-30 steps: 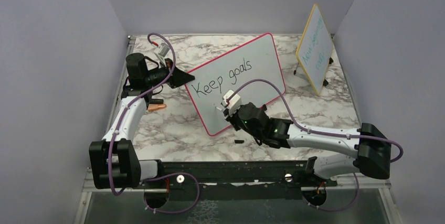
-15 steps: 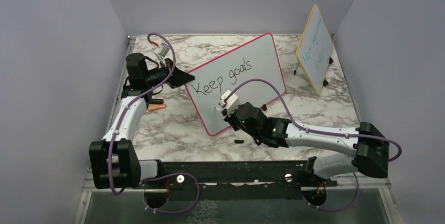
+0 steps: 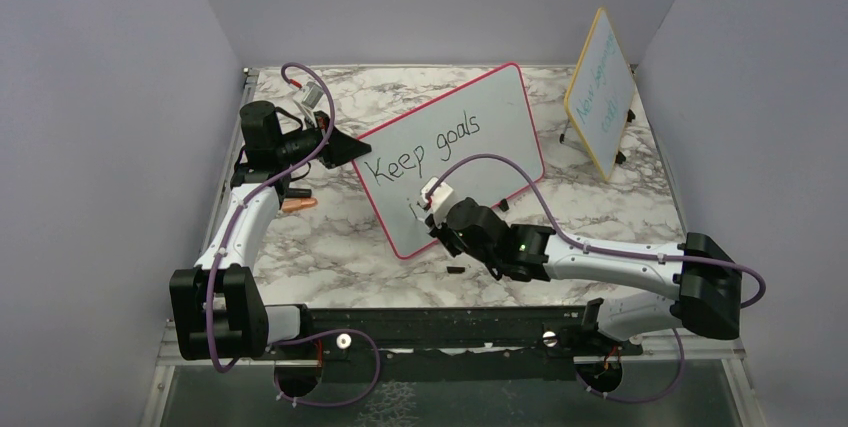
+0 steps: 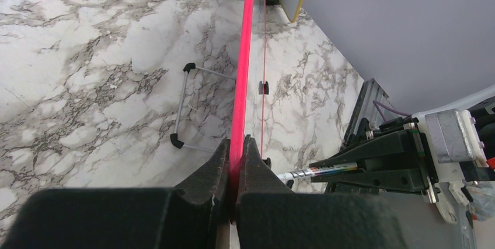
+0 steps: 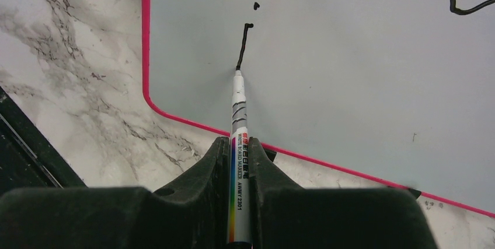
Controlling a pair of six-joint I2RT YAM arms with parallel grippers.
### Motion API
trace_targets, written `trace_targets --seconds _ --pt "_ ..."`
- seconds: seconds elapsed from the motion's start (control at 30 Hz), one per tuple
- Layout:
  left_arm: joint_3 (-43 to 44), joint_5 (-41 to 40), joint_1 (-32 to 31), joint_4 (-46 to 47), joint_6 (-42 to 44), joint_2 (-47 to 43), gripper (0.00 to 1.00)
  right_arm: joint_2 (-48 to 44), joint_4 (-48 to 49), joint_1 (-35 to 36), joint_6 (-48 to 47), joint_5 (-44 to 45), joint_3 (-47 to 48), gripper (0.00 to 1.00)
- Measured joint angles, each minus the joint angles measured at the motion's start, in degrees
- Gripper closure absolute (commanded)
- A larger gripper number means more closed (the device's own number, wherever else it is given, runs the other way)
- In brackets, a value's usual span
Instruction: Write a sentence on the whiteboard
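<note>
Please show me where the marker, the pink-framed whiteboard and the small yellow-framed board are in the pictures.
marker (image 5: pixel 239 144): right wrist view, on its printed barrel.
whiteboard (image 3: pixel 505 117): top external view, on the bare upper right part of its white face.
yellow-framed board (image 3: pixel 602 95): top external view, on the middle of its face.

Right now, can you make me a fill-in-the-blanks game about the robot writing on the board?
The ____ gripper is shut on the marker, whose tip touches the whiteboard.
The top line of writing on the whiteboard reads "Keep ____".
The smaller board standing at the back has a ____ frame.
Missing words: right; goals; yellow.
</note>
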Motion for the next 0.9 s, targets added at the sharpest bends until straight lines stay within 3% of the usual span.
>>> trace_targets --seconds 0.9 --pt "0.00 -0.02 -0.09 0.04 0.00 0.00 1.00 -2.01 4.57 -0.02 0.90 3.65 -0.02 0.99"
